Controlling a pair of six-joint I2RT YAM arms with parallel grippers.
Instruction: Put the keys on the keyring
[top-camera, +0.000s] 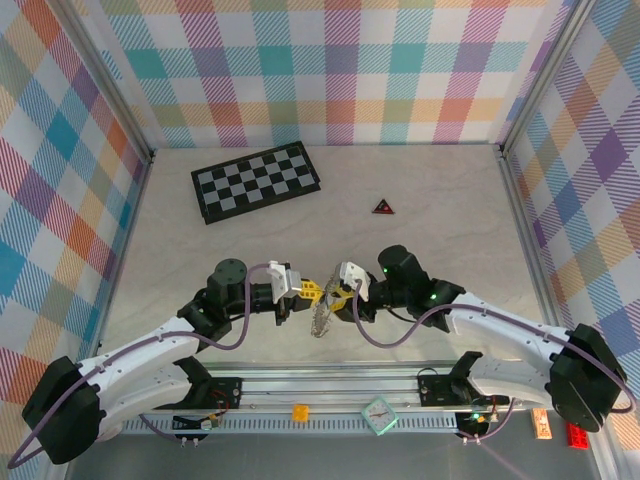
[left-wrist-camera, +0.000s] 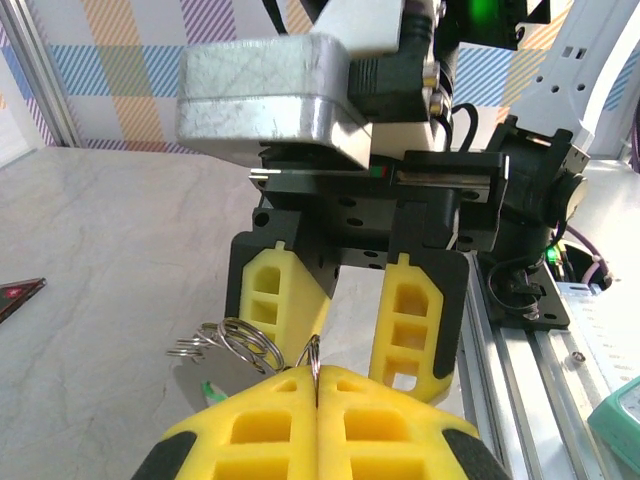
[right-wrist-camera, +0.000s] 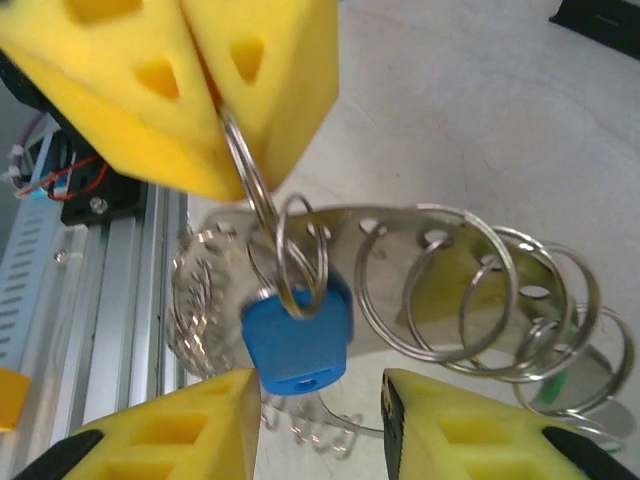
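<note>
Yellow left fingers (right-wrist-camera: 270, 80) are clamped shut on a steel ring (right-wrist-camera: 246, 172) just above the blue key (right-wrist-camera: 297, 338), suspending it with the keyring (right-wrist-camera: 190, 305) beside it, evidently so the half-open, empty right fingers (right-wrist-camera: 170, 435) just below that key can grip it.

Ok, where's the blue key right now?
Right wrist view, left of centre: the blue key hangs from the keyring, just below the shut left gripper and above the open right gripper.
</note>
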